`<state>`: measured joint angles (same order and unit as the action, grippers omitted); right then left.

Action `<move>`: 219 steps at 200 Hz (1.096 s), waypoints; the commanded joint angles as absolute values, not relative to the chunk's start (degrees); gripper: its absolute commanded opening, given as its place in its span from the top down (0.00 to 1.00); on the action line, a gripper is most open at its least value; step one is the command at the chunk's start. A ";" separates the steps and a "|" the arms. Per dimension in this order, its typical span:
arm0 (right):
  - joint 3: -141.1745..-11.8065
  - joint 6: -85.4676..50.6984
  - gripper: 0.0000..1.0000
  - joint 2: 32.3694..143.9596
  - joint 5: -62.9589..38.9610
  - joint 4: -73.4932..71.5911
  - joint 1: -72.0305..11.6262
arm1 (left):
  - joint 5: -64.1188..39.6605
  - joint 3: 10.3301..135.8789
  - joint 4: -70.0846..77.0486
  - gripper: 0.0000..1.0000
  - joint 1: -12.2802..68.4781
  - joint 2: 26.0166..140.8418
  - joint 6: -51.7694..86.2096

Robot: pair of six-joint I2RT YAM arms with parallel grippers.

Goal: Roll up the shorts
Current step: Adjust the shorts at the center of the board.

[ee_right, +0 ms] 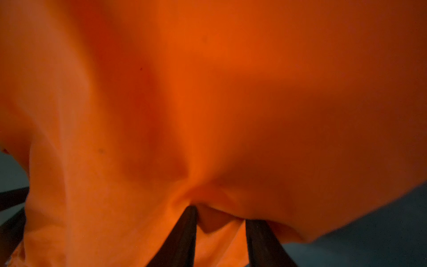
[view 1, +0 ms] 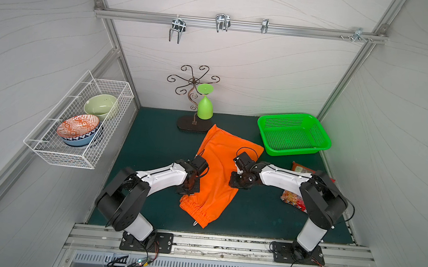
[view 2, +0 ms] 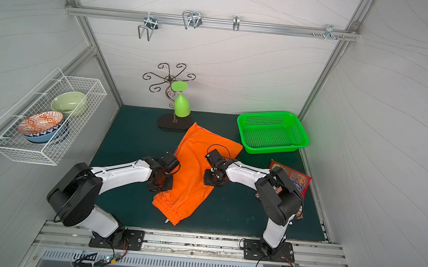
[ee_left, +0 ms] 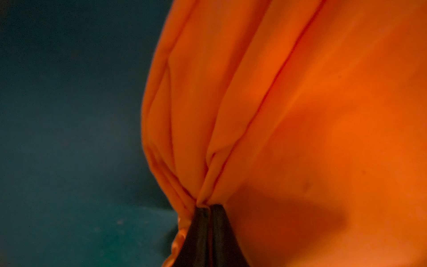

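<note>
Shorts [view 1: 217, 172]: lying unrolled, mid-worktop [view 1: 153, 139]. Left end effector [ee_left: 209, 209]: pinched on a left-edge fold. Right end effector [ee_right: 219, 217]: jaws apart, cloth between. Rolling not begun

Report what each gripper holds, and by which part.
Left gripper pinches the shorts at their side edge beside the waistband. Right gripper: jaws apart astride a fold at the opposite edge, not clamped.

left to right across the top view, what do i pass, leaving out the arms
wire rack → stand → green basket; the shorts overlap the stand and the basket, so they are left out
</note>
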<state>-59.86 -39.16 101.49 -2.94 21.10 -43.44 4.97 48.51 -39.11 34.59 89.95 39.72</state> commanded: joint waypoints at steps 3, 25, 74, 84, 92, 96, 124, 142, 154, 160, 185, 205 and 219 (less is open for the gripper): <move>-63.53 -36.48 0.59 104.26 0.26 25.20 -40.13 | -0.43 52.27 -31.22 0.91 35.29 94.83 42.02; -67.57 -34.71 0.59 107.16 0.55 26.28 -37.26 | -0.37 55.30 -30.40 0.96 35.32 98.31 43.64; -78.44 -31.39 0.57 117.32 -1.29 28.65 -32.16 | -1.32 59.80 -30.82 1.00 35.32 102.66 46.41; -80.50 -30.71 0.56 119.04 -1.88 29.33 -31.65 | -0.81 59.14 -31.12 1.00 35.33 101.73 46.94; -82.06 -29.99 0.56 120.07 -2.00 29.73 -31.63 | 0.10 58.23 -31.43 1.00 35.33 100.55 47.53; -82.83 -29.56 0.55 120.55 -2.00 30.00 -31.57 | 0.57 57.50 -31.35 1.00 35.27 99.95 47.66; -87.65 -27.88 0.54 123.51 -2.36 31.59 -32.10 | 3.35 54.25 -31.86 0.99 34.30 95.27 47.57; -90.30 -26.90 0.53 124.95 -2.08 32.58 -32.44 | 3.47 52.62 -31.41 0.91 33.25 92.94 47.23; -91.79 -26.16 0.53 125.83 -1.55 33.58 -32.06 | 2.24 52.00 -30.69 0.84 33.13 91.50 46.94; -92.37 -25.94 0.53 125.95 -1.36 34.08 -31.77 | 1.56 51.87 -30.61 0.79 33.19 90.80 46.75; -92.11 -24.42 0.51 123.59 -0.62 35.57 -31.42 | 0.05 50.96 -31.00 0.61 33.21 86.45 45.72; -88.91 -23.10 0.48 117.35 -1.46 35.35 -32.54 | -1.25 49.18 -31.61 0.54 33.14 81.57 44.37; -86.01 -22.43 0.45 112.16 -0.80 35.44 -34.03 | -2.63 47.38 -31.53 0.51 33.19 77.96 43.70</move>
